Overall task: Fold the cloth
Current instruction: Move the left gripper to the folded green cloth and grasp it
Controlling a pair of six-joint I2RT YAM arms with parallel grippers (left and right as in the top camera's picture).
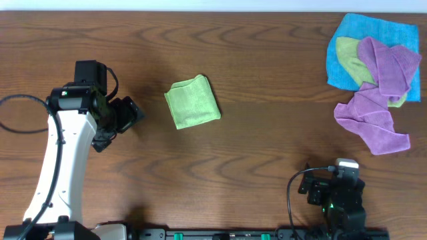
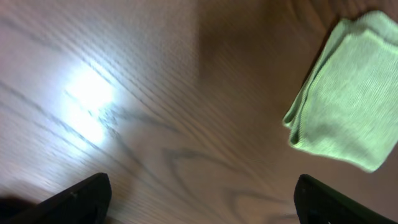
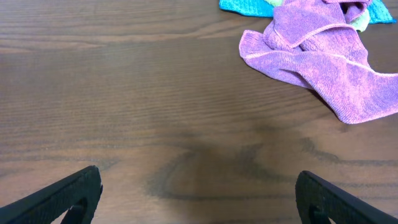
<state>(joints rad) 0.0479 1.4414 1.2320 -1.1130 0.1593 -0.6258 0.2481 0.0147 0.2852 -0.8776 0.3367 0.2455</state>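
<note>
Folded lime-green cloth [image 1: 193, 101] lies on counter [image 1: 260, 153], at 3 o'clock from left gripper [image 1: 127, 115]. Left gripper and right gripper [image 3: 199, 202]: jaws open, empty.

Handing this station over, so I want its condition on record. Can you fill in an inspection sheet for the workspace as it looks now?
Surface: dark wood-grain table; glare patch in the left wrist view.
Job's things: lime-green cloth lies folded into a small squarish pad mid-table, with neither gripper touching it.
Clutter: purple cloths, blue cloth and duller yellow-green cloth heaped at the far right corner.
Grippers: left gripper open, empty, beside the folded cloth; right gripper open, empty, at the near edge.
Cables: black cable loops at the left edge; another cable arcs off the right arm.
Surroundings: pale strip beyond the far edge; otherwise nothing seen.
</note>
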